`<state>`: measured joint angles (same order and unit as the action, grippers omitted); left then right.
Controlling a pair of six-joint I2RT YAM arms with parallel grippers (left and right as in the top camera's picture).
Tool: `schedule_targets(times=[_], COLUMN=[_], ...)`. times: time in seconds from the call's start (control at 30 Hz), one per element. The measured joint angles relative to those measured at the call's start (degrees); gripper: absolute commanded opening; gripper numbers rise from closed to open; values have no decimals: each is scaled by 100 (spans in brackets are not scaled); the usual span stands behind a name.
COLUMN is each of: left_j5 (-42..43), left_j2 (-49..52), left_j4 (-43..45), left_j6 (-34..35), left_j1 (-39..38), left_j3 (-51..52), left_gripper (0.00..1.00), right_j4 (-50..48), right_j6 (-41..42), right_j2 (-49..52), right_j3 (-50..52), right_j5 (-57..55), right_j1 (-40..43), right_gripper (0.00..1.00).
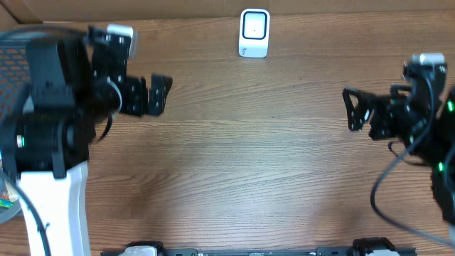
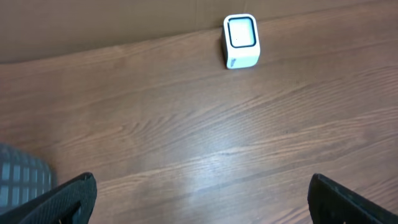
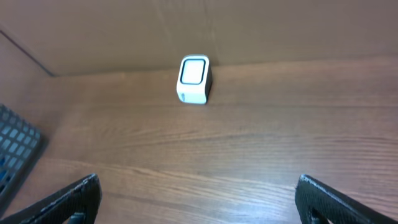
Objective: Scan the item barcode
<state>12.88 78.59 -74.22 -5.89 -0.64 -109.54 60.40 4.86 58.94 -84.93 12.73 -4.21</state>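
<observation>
Closest to hand, the left gripper [image 1: 162,96] stands with its black fingers spread as wide as they go and nothing between them. The right gripper [image 1: 348,109] is the same, fully apart and empty. Both hover above the brown wood-grain table [image 1: 249,163], facing each other across bare board.

Further out is the small white box-shaped barcode scanner with a dark-rimmed window [image 1: 254,32]. It lies ahead of both grippers, between them, well apart from each, at the table's far edge. From the left gripper it sits forward and a little to the right. From the right gripper it sits forward and a little to the left. Its window faces up and toward the arms.

Off to the outer side of the left gripper, behind its arm, is a dark grey mesh basket [image 3: 15,146]. I can see only part of what it holds.

No item with a barcode shows anywhere in the open, so I judge the step in hand is fetching one, likely from that basket. To do it well, the arm should grip the item by its edges, leaving the printed code uncovered. It should then carry the code squarely over the scanner window, close and level.

By my count there are two grippers, one scanner, one basket and some partly visible items in it.
</observation>
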Motion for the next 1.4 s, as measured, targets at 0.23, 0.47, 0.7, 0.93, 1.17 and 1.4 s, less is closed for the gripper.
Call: schedule_targets(times=[0.23, 0.47, 0.7, 0.93, 1.17, 1.4], left_j5=[98, -516, -1176, -1412, -1495, -1510], left_j2=[850, 1421, 1362, 1403, 2153, 3506], left_j4=[-127, -448, -1134, -1329, -1453, -1285], left_j6=[0, 660, 1646, 2074, 2210, 2232], left_j1=[0, 363, 2282, 4343, 5263, 5324], left_j3=[-328, -688, -1759, -1814, -1613, -1394], left_gripper=[96, 99, 100, 100, 97, 100], right_j4=[181, 280, 446, 651, 1078, 1075], right_j6=[90, 118, 118, 116, 109, 107], right_j2=[741, 1123, 1204, 1209, 1276, 1346], right_j3=[-210, -210, -210, -210, -210, -210], right_j5=[254, 573, 654, 656, 656, 656], right_j1=[-2, 0, -2, -2, -2, -2], right_gripper=[100, 100, 100, 100, 100, 100])
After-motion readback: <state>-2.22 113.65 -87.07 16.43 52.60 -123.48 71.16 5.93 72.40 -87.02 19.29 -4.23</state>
